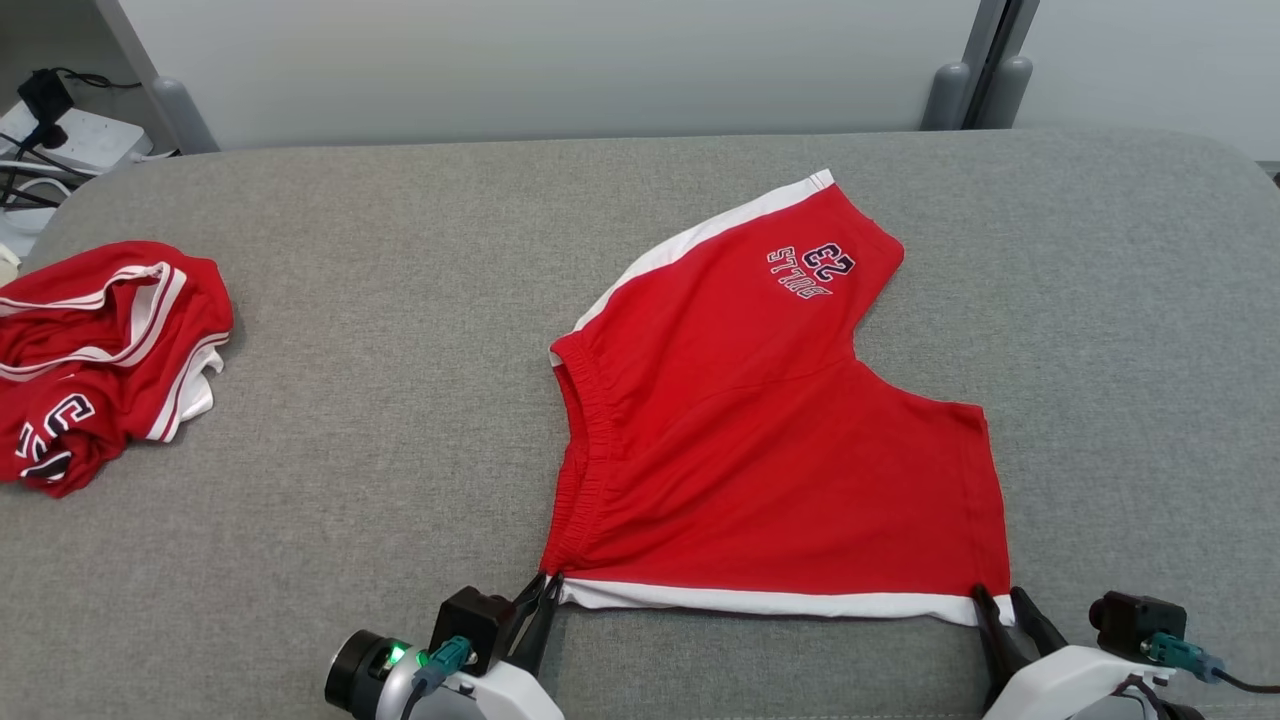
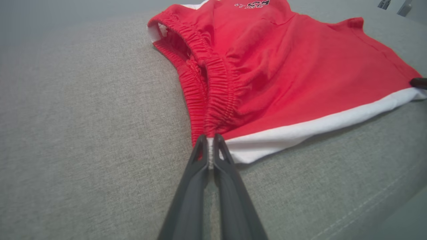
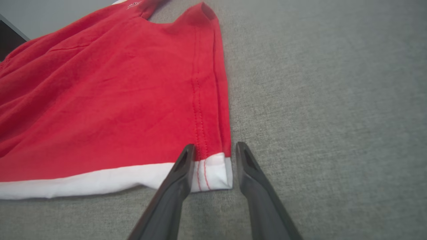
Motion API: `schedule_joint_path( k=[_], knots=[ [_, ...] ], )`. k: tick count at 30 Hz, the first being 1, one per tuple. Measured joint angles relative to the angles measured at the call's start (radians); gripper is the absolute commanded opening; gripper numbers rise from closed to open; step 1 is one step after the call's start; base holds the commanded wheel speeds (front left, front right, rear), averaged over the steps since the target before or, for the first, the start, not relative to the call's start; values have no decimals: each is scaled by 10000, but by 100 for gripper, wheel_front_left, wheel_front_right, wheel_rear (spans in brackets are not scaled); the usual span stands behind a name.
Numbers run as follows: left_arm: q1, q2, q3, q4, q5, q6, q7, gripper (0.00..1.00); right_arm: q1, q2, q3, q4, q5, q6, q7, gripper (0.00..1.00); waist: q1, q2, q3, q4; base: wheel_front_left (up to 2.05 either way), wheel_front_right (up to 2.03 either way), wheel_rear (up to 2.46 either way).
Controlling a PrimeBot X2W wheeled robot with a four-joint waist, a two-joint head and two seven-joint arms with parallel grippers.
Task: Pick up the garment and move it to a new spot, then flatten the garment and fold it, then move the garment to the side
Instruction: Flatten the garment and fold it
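Observation:
The garment [image 1: 760, 440] is a pair of red shorts with white side stripes and a "23 BULLS" print, spread on the grey cushion. My left gripper [image 1: 545, 592] is shut on the near left corner of the shorts [image 2: 267, 83], where the elastic waistband meets the white stripe, with its fingertips [image 2: 201, 146] pinched on the cloth. At the near right corner my right gripper [image 1: 1002, 603] stands open. Its fingers [image 3: 184, 160] straddle the white hem corner of the garment [image 3: 110, 113] with a small gap only on the right side.
A second red garment [image 1: 100, 355] lies crumpled at the cushion's left edge. The grey cushion [image 1: 400, 420] spreads wide around the shorts. Behind it are a pale wall, cables and a power strip [image 1: 60, 135] at far left.

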Motion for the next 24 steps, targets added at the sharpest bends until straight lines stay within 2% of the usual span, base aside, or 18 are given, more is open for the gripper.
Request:
schedule_joint_path(
  k=[3,4,5,12,18,24],
  knots=[
    [15,-2,73,-13,0,0,0,0,21,77,-58,127,-19,0,2,57,0,0,-82,-52,0,0,0],
    [28,-2,115,-40,0,-2,0,0,38,111,-54,142,-29,0,2,20,0,0,-108,-77,0,0,0],
    [41,-2,148,-58,-2,-2,0,0,60,148,-19,167,-67,0,2,0,0,0,-142,-106,0,0,0],
    [285,-15,163,-178,-2,-113,0,0,327,163,130,-2,-349,0,13,0,0,0,-391,-260,0,0,0],
    [477,25,52,-535,-13,-441,27,0,630,-238,-322,-1147,-644,0,15,0,1,0,-606,-393,0,0,0],
    [1071,309,-161,-1632,-111,-577,773,0,1336,-754,-644,-2418,-1032,2,15,0,0,1,-828,-594,0,0,0]
  ],
)
